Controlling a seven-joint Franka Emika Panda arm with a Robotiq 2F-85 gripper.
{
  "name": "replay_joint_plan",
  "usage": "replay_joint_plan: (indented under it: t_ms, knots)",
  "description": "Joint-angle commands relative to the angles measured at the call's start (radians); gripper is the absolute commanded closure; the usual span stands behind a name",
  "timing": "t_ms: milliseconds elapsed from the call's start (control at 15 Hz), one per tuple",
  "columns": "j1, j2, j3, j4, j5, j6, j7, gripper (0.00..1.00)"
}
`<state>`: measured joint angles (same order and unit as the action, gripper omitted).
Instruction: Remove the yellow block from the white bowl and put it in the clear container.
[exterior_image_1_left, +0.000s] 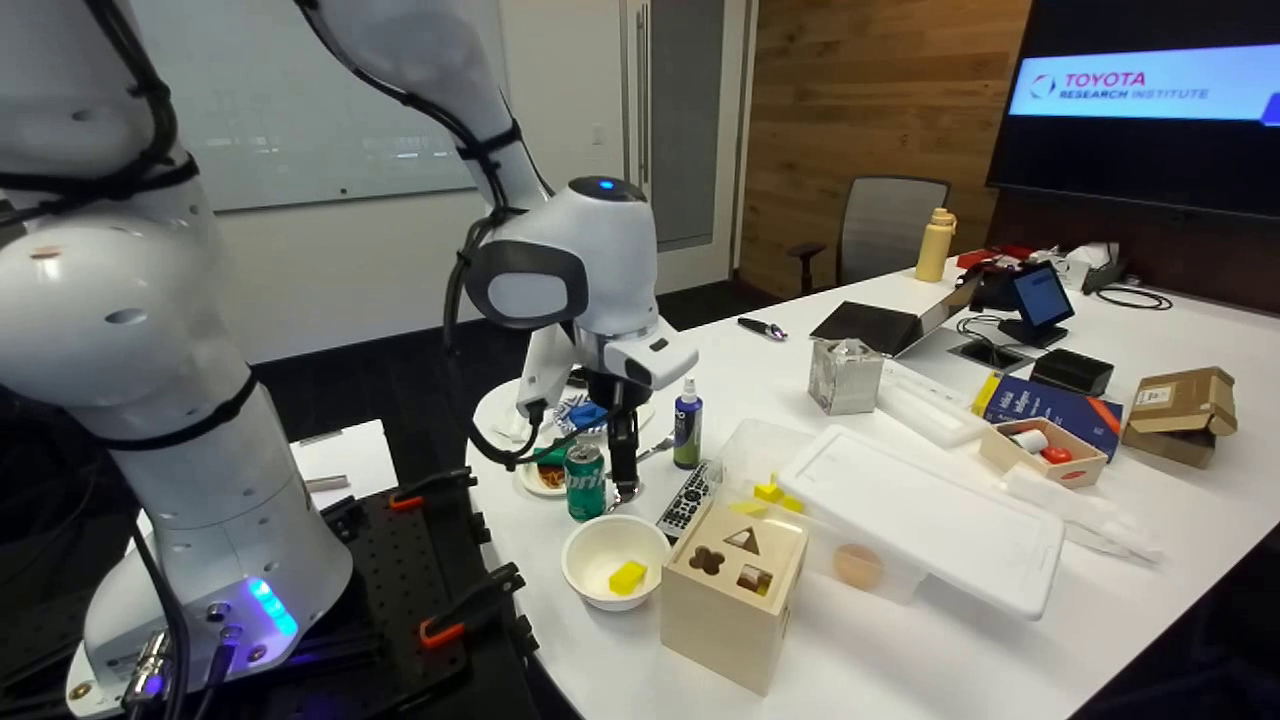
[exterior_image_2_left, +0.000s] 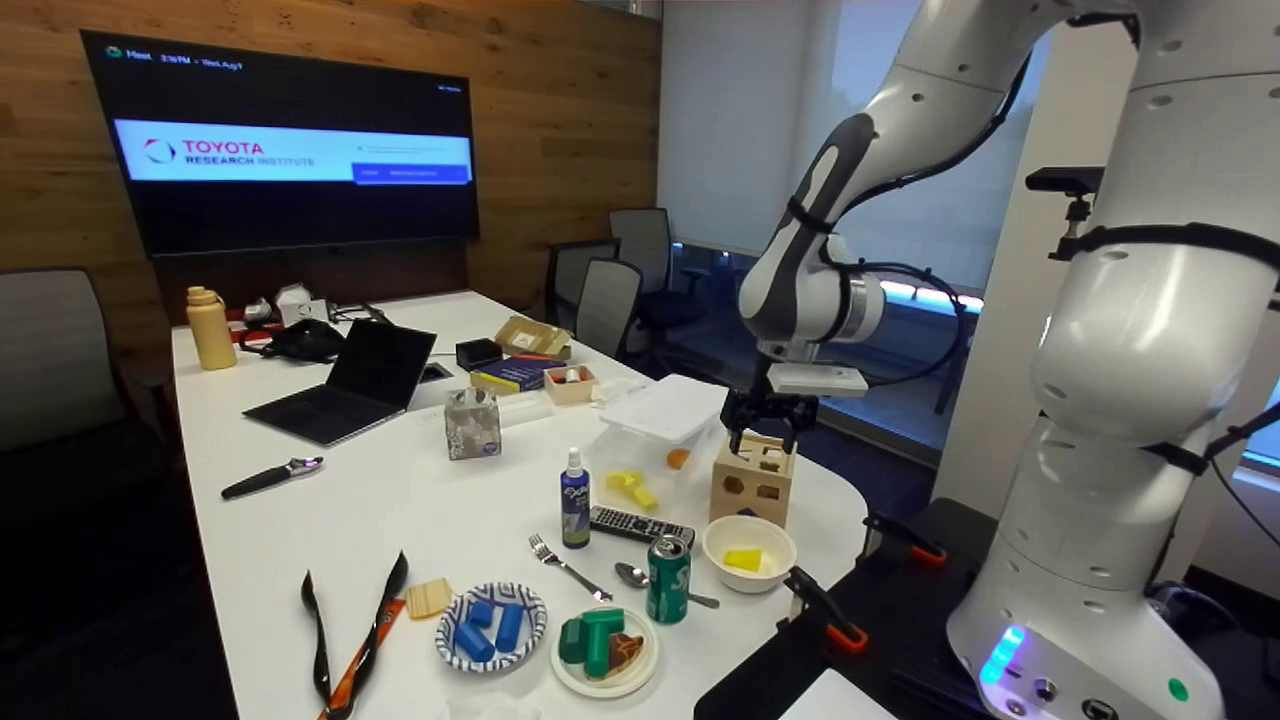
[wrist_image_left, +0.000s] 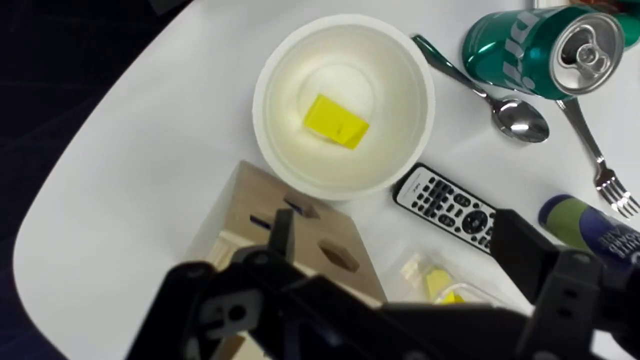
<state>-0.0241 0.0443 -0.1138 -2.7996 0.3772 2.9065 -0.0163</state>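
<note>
Block (wrist_image_left: 336, 121) bright yellow, oblong, dark-specked, inside white bowl (wrist_image_left: 345, 172); claw (wrist_image_left: 397, 235) spread wide, empty.

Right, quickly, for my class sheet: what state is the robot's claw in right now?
Claw: open, holding nothing; the yellow block lies in the white bowl.

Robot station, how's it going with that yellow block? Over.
Gripper open, empty. Yellow block in white bowl. Wooden box close beside bowl, lid partly over clear container; either might get in the way.
</note>
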Motion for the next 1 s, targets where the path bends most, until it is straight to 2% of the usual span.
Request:
replay_joint_plan:
  t_ms: [0, 267, 400, 667, 933]
  knots:
    - [-0.012, 0.112, 0.075, 0.004, 0.272, 0.085, -0.121, 0.0]
    - [-0.106, 0.221, 0.233, 0.063, 0.571, 0.148, -0.287, 0.0]
    - [-0.16, 0.281, 0.3, 0.103, 0.685, 0.163, -0.37, 0.0]
    - [-0.253, 0.411, 0.378, 0.175, 0.823, 0.238, -0.503, 0.0]
    - [-0.352, 0.561, 0.439, 0.273, 0.863, 0.298, -0.602, 0.0]
